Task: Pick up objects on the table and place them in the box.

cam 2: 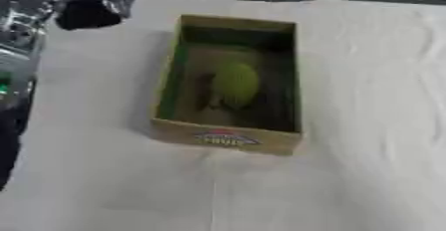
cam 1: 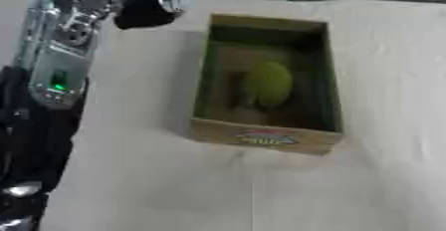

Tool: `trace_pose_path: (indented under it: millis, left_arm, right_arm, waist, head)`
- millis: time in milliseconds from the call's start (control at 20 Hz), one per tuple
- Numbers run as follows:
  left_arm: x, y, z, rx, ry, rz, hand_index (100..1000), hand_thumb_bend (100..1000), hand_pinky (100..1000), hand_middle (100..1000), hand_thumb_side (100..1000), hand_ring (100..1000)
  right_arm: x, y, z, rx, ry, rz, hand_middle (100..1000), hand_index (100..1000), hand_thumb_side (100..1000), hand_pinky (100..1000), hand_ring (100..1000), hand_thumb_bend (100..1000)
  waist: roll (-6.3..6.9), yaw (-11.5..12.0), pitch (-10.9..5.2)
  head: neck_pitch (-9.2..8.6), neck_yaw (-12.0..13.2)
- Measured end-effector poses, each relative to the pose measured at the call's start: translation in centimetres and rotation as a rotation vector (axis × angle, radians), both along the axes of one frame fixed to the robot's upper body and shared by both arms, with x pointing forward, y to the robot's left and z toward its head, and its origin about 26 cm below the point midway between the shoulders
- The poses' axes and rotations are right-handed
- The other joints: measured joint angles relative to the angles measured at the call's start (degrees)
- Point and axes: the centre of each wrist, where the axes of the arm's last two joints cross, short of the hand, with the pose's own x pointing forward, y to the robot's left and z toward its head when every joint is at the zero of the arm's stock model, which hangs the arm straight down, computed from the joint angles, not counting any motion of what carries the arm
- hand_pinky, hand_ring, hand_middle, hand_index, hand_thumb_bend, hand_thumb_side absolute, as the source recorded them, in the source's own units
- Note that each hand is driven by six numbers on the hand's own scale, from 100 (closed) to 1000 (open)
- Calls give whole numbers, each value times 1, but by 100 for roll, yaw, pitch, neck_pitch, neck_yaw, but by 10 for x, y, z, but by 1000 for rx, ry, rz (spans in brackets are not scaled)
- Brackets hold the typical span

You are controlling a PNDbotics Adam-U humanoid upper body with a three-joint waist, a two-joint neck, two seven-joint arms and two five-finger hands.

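The box (cam 1: 266, 83) sits open near the middle of the cloth-covered desk (cam 1: 174, 185), its printed short wall facing six o'clock. Inside, a green rounded object (cam 1: 268, 83) lies on the floor of the box, roughly central. No other loose object shows on the bare cloth around it.

The left arm (cam 1: 61, 60) comes in along the nine-to-eleven o'clock edge, and the left hand (cam 1: 144, 11) shows as a dark shape at about eleven o'clock from the box, near its far left corner but apart from it. Whether its fingers are apart or together I cannot tell; nothing is visibly held. The right hand is not in view.

The likely risks from here:
- The hand, swinging back across the desk, could clip the box's far left corner and skew or tip it.
- The cloth may drag if the forearm comes down on it, and pull the box along.
- The green object looks free to roll if the box is knocked.
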Motion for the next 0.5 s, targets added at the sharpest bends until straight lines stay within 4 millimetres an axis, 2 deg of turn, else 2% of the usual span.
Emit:
trace_pose_path:
  millis: [250, 350, 500]
  left_arm:
    - [-33, 71, -15, -382, -101, 30, 885, 100, 587, 717, 515, 812]
    - [-45, 87, -19, -484, -160, 40, 882, 100, 574, 703, 522, 799]
    - [-61, 101, -26, -587, -251, 46, 861, 100, 571, 689, 547, 788]
  right_arm:
    - [-1, -1, -1, -14, 6, -14, 582, 815, 321, 841, 748, 100]
    - [0, 0, -1, -17, 8, -15, 581, 816, 349, 843, 750, 100]
    - [0, 1, -2, -21, 12, -13, 581, 817, 367, 845, 752, 100]
  waist:
    - [-22, 140, 34]
    - [-24, 186, 65]
    - [-73, 256, 105]
  head:
    - [-11, -236]
    - [-16, -297]
    - [-68, -370]
